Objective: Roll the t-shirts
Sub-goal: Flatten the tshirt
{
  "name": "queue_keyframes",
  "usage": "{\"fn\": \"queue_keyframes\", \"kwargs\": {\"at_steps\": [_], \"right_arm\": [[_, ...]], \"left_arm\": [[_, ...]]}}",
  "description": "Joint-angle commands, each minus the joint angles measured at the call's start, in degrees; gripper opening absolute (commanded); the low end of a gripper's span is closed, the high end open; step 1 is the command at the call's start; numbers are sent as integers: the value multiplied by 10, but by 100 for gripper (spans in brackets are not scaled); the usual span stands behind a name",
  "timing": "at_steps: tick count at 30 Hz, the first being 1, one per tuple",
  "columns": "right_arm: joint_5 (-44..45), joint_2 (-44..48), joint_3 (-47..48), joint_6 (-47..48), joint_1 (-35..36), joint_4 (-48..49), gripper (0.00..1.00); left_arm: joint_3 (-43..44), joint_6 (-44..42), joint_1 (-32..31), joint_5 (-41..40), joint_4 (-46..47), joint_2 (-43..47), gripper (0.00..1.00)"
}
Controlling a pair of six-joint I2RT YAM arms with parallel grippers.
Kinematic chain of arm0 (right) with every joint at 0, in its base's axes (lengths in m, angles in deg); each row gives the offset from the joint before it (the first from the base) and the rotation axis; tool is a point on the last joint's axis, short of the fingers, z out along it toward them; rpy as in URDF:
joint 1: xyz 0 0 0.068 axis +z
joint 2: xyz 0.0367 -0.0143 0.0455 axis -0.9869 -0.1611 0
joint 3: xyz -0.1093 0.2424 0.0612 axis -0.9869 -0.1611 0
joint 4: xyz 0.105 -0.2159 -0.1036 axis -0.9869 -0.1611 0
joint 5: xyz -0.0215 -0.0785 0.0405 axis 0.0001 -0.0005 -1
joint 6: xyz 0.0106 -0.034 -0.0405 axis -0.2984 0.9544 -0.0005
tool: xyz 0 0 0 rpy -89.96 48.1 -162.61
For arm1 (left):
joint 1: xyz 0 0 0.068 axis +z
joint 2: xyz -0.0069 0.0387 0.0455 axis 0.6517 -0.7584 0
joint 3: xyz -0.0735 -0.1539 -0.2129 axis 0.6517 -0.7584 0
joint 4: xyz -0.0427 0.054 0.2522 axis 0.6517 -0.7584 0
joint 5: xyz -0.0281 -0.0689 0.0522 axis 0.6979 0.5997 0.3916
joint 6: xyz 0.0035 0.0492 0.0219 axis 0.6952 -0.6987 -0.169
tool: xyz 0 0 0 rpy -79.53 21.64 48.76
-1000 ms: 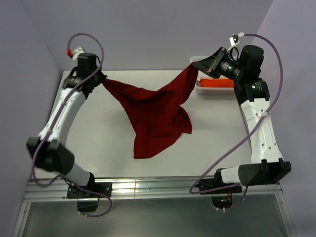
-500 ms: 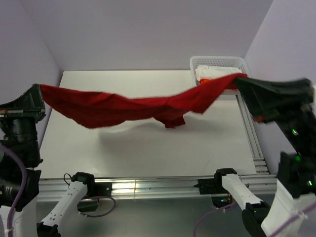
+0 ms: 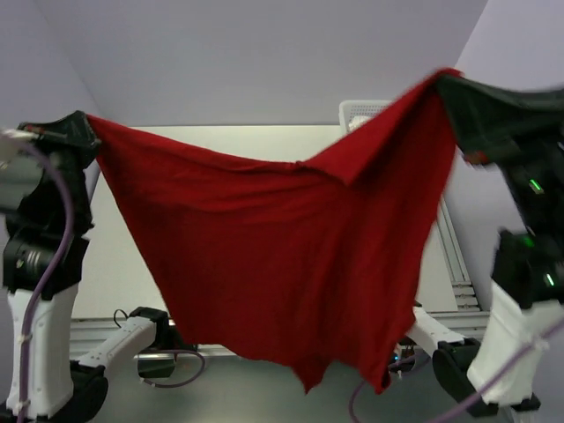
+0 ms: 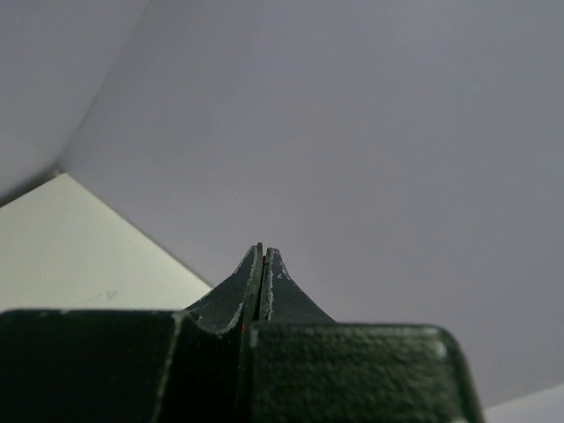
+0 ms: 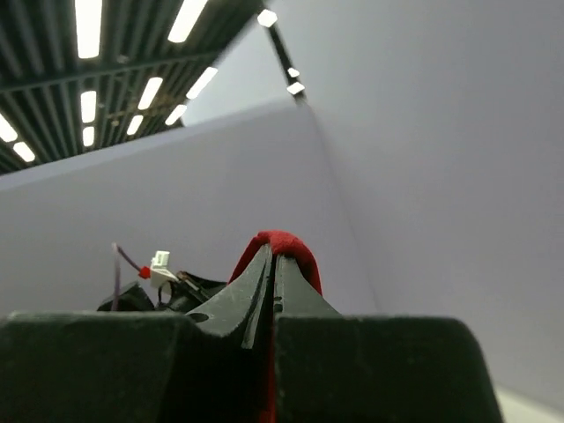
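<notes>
Holding the t-shirt up in the air, spread wide between both arms and hanging clear above the surface. Pinching one top corner in the left gripper, fingers pressed together on the cloth; in the left wrist view, showing only closed fingertips, the cloth itself hardly appearing there. Pinching the opposite top corner in the right gripper, likewise clamped tight, with red cloth wrapping over the fingertips in the right wrist view. Sagging along the top edge between the two holds, lower hem dangling toward the near edge of the surface. Partly hiding a white basket at the far right corner. Judging progress as early: opening out in hand, nothing rolled yet. Remaining, by this reading: laying flat, folding in the sleeves, rolling into a bundle.
</notes>
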Motion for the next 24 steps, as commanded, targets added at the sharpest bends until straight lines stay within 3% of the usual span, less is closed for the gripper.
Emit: {"fn": "queue_keyframes", "kwargs": {"at_steps": [1,7,12,15,18,24], "right_arm": [[22,-82,-79,-58,2,-14,0],[51,-150,-276,-53,25,30,0],[61,-307,-313,-44,55,113,0],[73,-426,-276,-55,73,149,0],[73,-561,-179,-66,77,148,0],[73,-834,197,-101,80,118,0]], "left_arm": [[-16,-29,1,-51,22,-52,0],[-187,-2,49,-18,99,-102,1],[-270,19,90,-18,183,-217,0],[-275,33,113,-12,226,-300,0],[-246,44,121,-5,250,-391,0],[-74,46,158,18,252,-588,0]]}}
